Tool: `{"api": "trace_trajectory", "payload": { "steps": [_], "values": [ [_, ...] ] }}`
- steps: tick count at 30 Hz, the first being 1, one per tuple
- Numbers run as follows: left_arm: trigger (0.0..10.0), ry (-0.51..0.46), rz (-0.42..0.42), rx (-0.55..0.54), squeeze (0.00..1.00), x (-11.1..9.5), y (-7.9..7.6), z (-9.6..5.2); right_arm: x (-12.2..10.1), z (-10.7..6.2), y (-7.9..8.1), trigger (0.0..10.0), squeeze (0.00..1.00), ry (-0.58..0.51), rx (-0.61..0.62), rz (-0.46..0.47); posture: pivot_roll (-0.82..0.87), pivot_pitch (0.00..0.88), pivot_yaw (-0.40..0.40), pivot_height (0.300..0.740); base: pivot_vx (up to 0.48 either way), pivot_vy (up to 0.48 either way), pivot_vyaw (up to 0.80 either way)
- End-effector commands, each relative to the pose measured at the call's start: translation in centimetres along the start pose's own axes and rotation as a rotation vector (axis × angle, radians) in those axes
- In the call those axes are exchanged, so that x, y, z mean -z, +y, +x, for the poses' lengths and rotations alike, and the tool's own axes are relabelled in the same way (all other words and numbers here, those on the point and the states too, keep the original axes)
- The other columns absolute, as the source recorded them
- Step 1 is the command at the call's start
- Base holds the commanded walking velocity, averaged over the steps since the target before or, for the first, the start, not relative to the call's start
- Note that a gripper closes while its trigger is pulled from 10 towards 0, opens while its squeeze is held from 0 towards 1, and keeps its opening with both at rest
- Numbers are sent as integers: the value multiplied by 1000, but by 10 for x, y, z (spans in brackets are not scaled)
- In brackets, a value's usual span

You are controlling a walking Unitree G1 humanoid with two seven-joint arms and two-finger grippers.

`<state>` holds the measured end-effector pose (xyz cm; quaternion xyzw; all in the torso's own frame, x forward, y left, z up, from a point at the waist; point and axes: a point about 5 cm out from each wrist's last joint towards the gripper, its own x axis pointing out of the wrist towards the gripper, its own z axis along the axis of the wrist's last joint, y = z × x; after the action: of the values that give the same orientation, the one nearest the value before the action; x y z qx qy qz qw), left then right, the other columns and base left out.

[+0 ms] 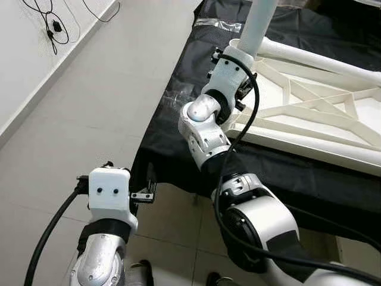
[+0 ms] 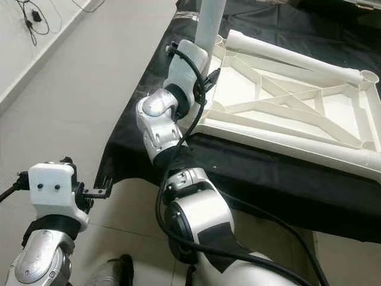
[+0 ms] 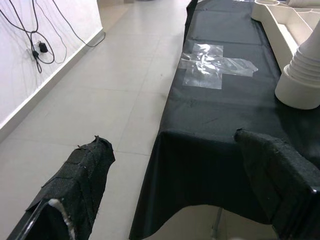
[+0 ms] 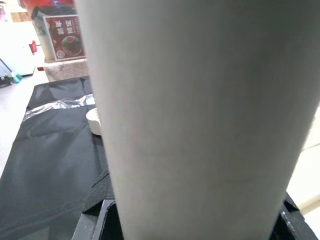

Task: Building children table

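A white plastic table top (image 1: pixel 309 113) lies upside down on a black cloth (image 1: pixel 178 119), its ribbed underside facing up. At its near-left corner a white table leg (image 1: pixel 259 24) stands upright. My right gripper (image 4: pixel 195 220) is shut on this leg (image 4: pixel 200 125), with black fingers (image 4: pixel 100 200) on either side of it. In the head views the right wrist (image 2: pixel 184 65) hides those fingers. My left gripper (image 3: pixel 175 165) is open and holds nothing. It hovers low by the cloth's near-left edge (image 1: pixel 146 190). A ribbed white base (image 3: pixel 302 75) shows ahead of it.
Pale tiled floor (image 1: pixel 89 119) stretches to the left, up to a white wall with black cables (image 1: pixel 50 24). Clear tape (image 3: pixel 215 65) is stuck on the cloth. A white tube (image 2: pixel 297 56) runs along the table top's far side. A red-labelled box (image 4: pixel 65 35) stands beyond the cloth.
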<state>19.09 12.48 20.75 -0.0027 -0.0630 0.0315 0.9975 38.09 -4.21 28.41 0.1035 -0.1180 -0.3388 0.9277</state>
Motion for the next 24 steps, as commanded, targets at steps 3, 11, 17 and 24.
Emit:
{"api": "trace_trajectory", "payload": {
  "steps": [3, 11, 17, 24],
  "values": [
    [10000, 11, 3, 1, 0, 2, 0, -2, 55, 1, -27, 10000, 0, 256, 119, -66, 49, 275, -22, 740, 0, 0, 0],
    [10000, 7, 4, 7, 0, 2, -1, -1, 59, 1, -31, 10000, 0, 276, 133, -58, 52, 278, -18, 740, 0, 0, 0],
    [10000, 8, 10, 8, 0, 2, 0, -1, 61, -1, -31, 10000, 0, 273, 125, -51, 53, 281, -17, 740, 0, 0, 0],
    [10000, 10, 15, 11, 0, 2, 0, -2, 52, -1, -26, 10000, 0, 246, 107, -20, 53, 281, -17, 740, 0, 0, 0]
  ]
}}
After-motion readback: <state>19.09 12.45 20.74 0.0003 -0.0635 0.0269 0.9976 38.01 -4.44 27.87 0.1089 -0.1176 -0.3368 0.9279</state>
